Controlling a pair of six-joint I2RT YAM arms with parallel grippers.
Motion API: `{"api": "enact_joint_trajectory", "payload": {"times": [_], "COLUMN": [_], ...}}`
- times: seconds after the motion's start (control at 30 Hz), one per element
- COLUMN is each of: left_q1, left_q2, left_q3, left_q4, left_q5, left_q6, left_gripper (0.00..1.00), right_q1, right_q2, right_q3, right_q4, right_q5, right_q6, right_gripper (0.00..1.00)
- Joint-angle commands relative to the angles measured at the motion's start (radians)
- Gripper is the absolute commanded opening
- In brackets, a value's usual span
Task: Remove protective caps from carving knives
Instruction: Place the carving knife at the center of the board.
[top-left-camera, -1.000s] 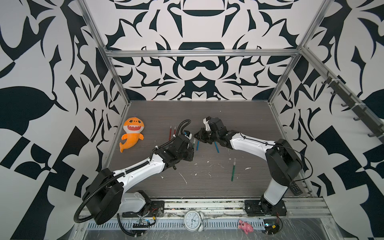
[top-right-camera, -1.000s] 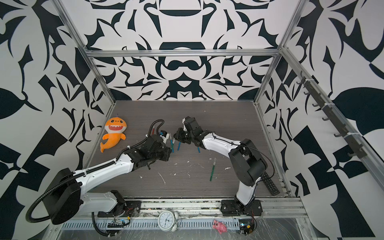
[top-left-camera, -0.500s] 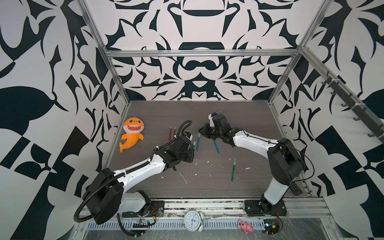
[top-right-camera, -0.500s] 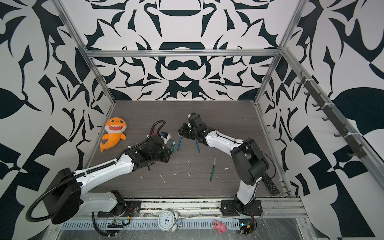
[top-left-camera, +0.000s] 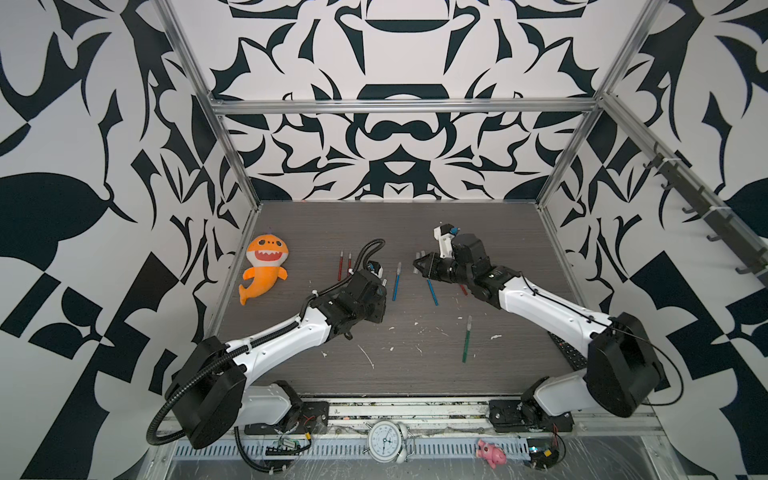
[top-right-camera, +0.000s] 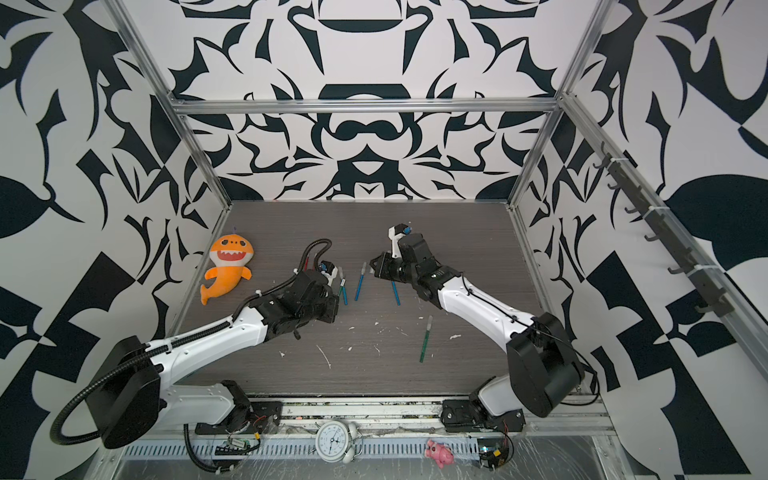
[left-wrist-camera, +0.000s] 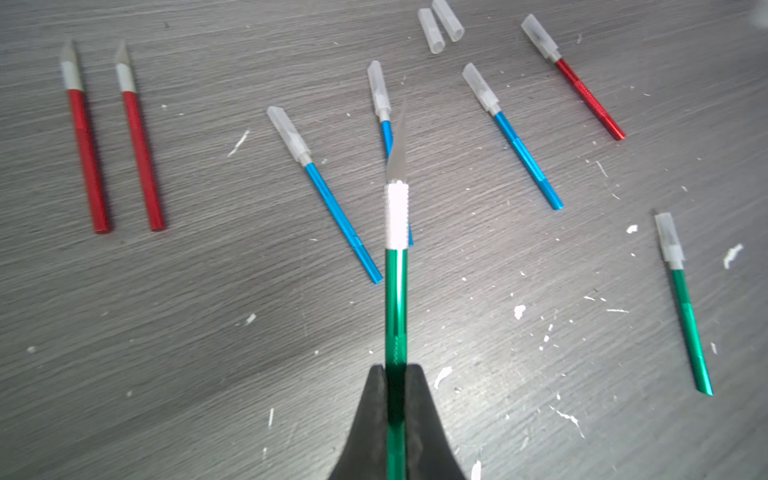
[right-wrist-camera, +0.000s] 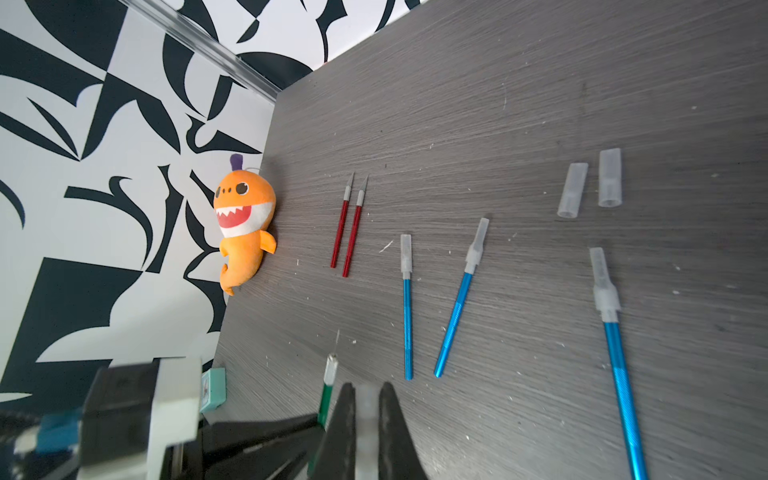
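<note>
left wrist view bare green knife (left-wrist-camera: 395, 299), right wrist view pinched cap (right-wrist-camera: 367, 415)

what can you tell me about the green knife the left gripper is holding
The green knife is a thin, shiny green metallic stick with a white knurled collar and a bare grey pointed blade, no cap on it. The left gripper clamps its handle between black fingers, so it juts straight out, apparently held off the table. Nothing else touches it; a whitish cap sits in the right gripper, apart from it.
</note>
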Motion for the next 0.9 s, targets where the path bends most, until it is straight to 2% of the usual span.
{"api": "enact_joint_trajectory", "payload": {"times": [0.0, 0.2, 0.4, 0.57, 0.87], "left_q1": [0.048, 0.143, 0.235, 0.266, 0.293], "left_q2": [0.041, 0.214, 0.394, 0.525, 0.679], "left_q3": [0.085, 0.246, 0.339, 0.434, 0.566], "left_q4": [-0.065, -0.164, -0.184, -0.206, -0.219], "left_q5": [-0.074, -0.12, -0.126, -0.133, -0.106], "left_q6": [-0.023, -0.041, -0.065, -0.045, -0.01], "left_gripper": [0.0, 0.0, 0.0, 0.0, 0.0], "right_q1": [0.002, 0.003, 0.003, 0.003, 0.004], "right_q2": [-0.09, -0.167, -0.232, -0.27, -0.295], "right_q3": [-0.016, -0.056, -0.097, -0.111, -0.15], "right_q4": [-0.048, -0.119, -0.166, -0.205, -0.208], "right_q5": [0.038, 0.053, 0.067, 0.081, 0.078], "right_q6": [-0.073, -0.105, -0.128, -0.153, -0.146], "right_gripper": [0.0, 0.0, 0.0, 0.0, 0.0]}}
